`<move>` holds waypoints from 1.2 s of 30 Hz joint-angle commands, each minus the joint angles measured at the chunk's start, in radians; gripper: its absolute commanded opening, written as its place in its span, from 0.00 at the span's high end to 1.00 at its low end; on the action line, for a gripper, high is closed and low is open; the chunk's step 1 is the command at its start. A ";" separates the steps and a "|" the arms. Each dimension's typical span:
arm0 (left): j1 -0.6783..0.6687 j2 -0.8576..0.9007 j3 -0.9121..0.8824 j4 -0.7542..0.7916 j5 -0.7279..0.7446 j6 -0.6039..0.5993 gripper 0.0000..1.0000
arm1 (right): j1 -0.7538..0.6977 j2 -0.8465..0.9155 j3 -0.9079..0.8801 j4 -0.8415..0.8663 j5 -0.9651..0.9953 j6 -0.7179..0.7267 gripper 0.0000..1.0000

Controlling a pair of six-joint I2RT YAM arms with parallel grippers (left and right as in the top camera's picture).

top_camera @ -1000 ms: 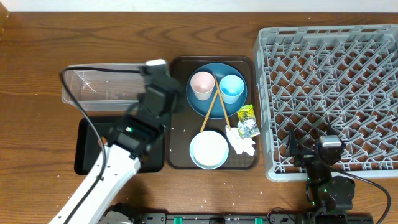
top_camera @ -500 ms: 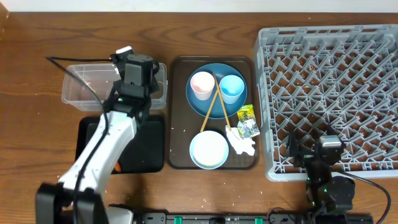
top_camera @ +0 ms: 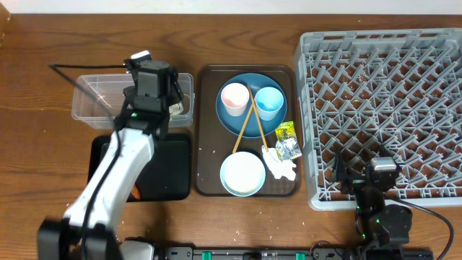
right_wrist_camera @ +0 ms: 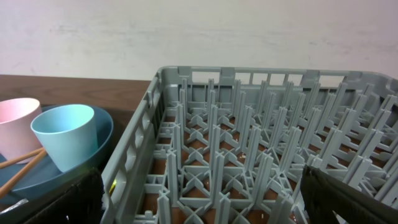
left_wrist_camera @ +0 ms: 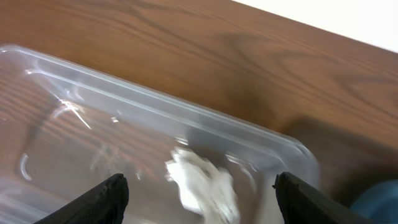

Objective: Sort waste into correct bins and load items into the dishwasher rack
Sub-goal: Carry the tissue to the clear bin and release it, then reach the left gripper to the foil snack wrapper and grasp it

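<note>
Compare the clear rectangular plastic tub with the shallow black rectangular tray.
The clear rectangular plastic tub is see-through with taller walls; the shallow black rectangular tray is opaque and low. The tub lies farther from the robot, the tray nearer. The tub holds crumpled white paper; the tray is partly hidden under the left arm. Both are rectangular and similar in footprint.

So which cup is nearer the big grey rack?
The light-blue cup: it stands on the side of the dark-blue plate toward the dishwasher rack, with the pink cup on its far side.
</note>
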 commanded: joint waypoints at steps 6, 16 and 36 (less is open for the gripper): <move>-0.175 -0.240 0.021 -0.277 0.425 -0.287 0.22 | -0.007 -0.001 -0.002 -0.003 0.002 -0.015 0.01; -0.616 -0.174 0.021 -0.309 0.290 -0.480 0.22 | -0.007 -0.001 -0.002 -0.003 0.002 -0.015 0.01; -0.785 0.187 0.021 0.008 0.241 -0.604 0.22 | -0.007 -0.001 -0.002 -0.003 0.002 -0.015 0.01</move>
